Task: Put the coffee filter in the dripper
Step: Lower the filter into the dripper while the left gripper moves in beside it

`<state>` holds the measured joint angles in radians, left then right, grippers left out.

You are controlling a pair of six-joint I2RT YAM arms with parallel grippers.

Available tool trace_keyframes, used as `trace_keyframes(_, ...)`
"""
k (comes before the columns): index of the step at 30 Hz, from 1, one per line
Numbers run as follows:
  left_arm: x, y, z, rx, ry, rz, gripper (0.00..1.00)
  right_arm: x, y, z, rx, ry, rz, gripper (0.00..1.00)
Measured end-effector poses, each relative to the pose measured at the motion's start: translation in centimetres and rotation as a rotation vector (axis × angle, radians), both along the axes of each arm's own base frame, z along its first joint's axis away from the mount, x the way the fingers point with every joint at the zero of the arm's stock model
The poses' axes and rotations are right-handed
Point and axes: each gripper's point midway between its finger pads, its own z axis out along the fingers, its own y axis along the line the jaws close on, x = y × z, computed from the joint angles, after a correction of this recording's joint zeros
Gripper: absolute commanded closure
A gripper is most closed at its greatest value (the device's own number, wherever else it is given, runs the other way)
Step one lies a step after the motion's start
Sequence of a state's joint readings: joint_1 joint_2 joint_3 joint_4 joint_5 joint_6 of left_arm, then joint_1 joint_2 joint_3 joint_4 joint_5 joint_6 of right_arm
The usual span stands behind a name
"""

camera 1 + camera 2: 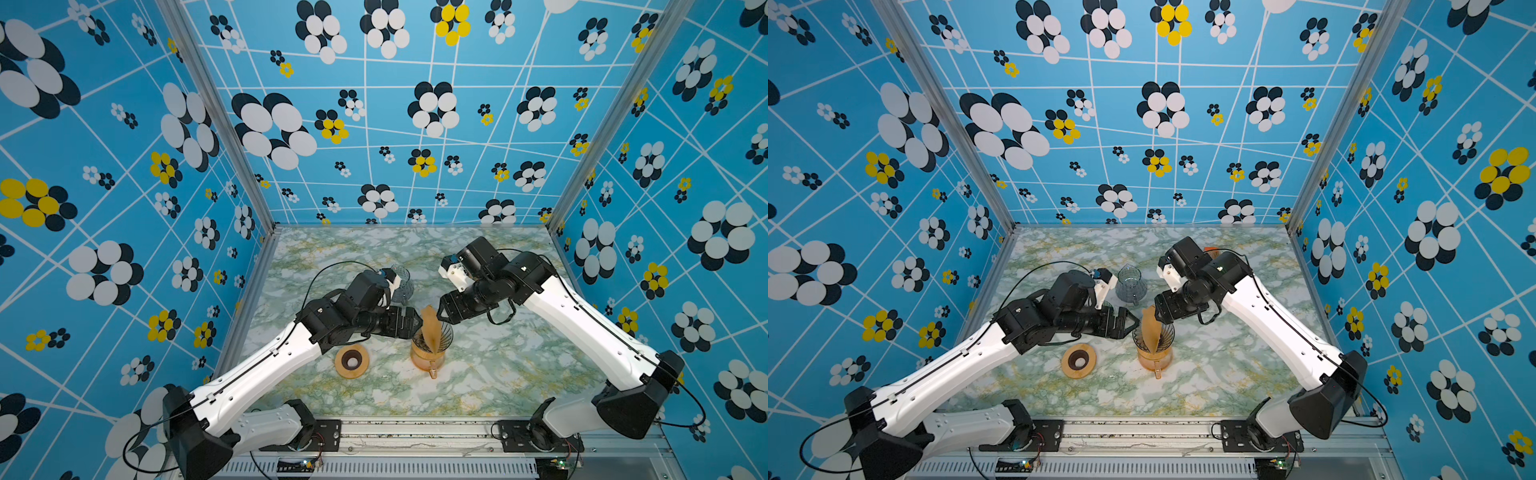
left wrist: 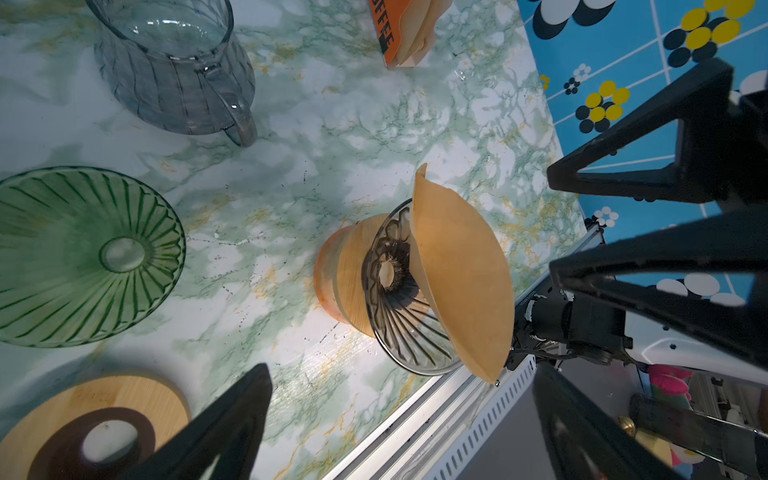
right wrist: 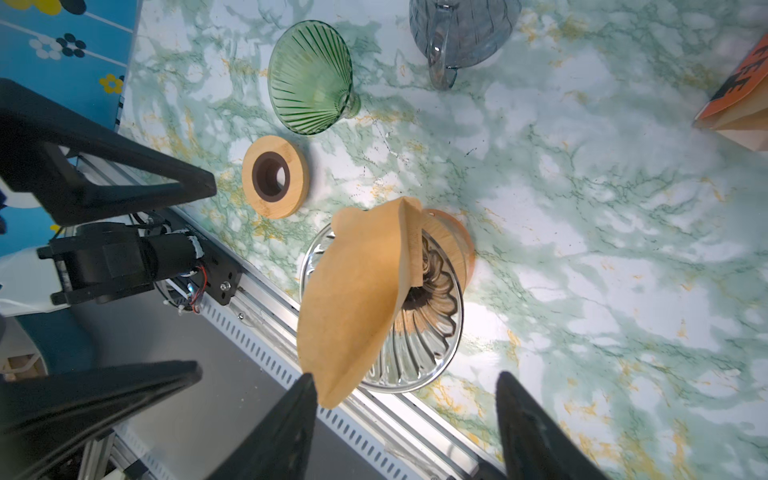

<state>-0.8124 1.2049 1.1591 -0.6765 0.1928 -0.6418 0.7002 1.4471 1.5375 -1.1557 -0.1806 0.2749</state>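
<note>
Jaws on the right gripper [image 3: 407, 376] stand apart with nothing clamped between them. One finger sits right at the lower corner of the brown paper coffee filter [image 3: 353, 291], and whether it touches the paper I can't tell.

Now the filter itself: thin, feather-light, floppy stuff, I'd say, the kind that creases under a hard pinch and slides on glass. Best taken by its upper free edge, or along the stiffer seamed side, with a gentle nip.

Where is it? Standing on edge in the clear ribbed glass dripper [image 3: 424, 345], folded nearly flat, seam side down toward the dripper's centre hole, the broad fan leaning out over the rim. So it's in, but not opened out against the ribs. By my reading it wants spreading and a nudge down before it counts as seated.

Careful, though: the dripper perches on a wooden collar [image 2: 353, 266] atop an amber glass carafe [image 1: 424, 359], and a sideways shove could tip the stack.

Across the dripper comes the left gripper [image 2: 403, 370], jaws spread wide, empty, close by the rim and touching nothing.

Further out from the dripper, a round wooden ring with a dark centre [image 3: 276, 176] lies near it, with a green ribbed glass cone [image 3: 309, 79] beyond that. A grey glass jug [image 2: 174, 70] and an orange packet of filters [image 2: 409, 33] sit well apart, all on the green-veined marble surface [image 3: 582, 249].
</note>
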Motion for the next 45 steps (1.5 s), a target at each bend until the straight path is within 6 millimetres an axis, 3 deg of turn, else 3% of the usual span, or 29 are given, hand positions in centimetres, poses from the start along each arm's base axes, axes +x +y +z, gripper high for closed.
trace_keyframes(3,0.1,-0.7,-0.5,0.036,0.03,0.017,0.01,0.2,-0.3,-1.2,0.002,0.002,-0.049,0.09)
trace_keyframes(13,0.5,-1.3,-3.8,0.112,0.13,0.065,0.01,1.2,-0.2,-3.4,0.007,-0.013,-0.137,0.02)
trace_keyframes(21,0.7,-1.9,-5.7,0.146,0.175,0.071,0.01,1.5,-0.9,-4.8,-0.027,-0.018,-0.18,0.01)
trace_keyframes(29,1.0,-2.0,-7.0,0.175,0.199,0.074,0.01,1.9,-1.4,-4.9,-0.058,-0.044,-0.197,0.01)
trace_keyframes(45,1.7,-1.5,-8.0,0.212,0.194,0.1,0.01,1.9,-1.6,-6.7,-0.148,-0.049,-0.189,0.01)
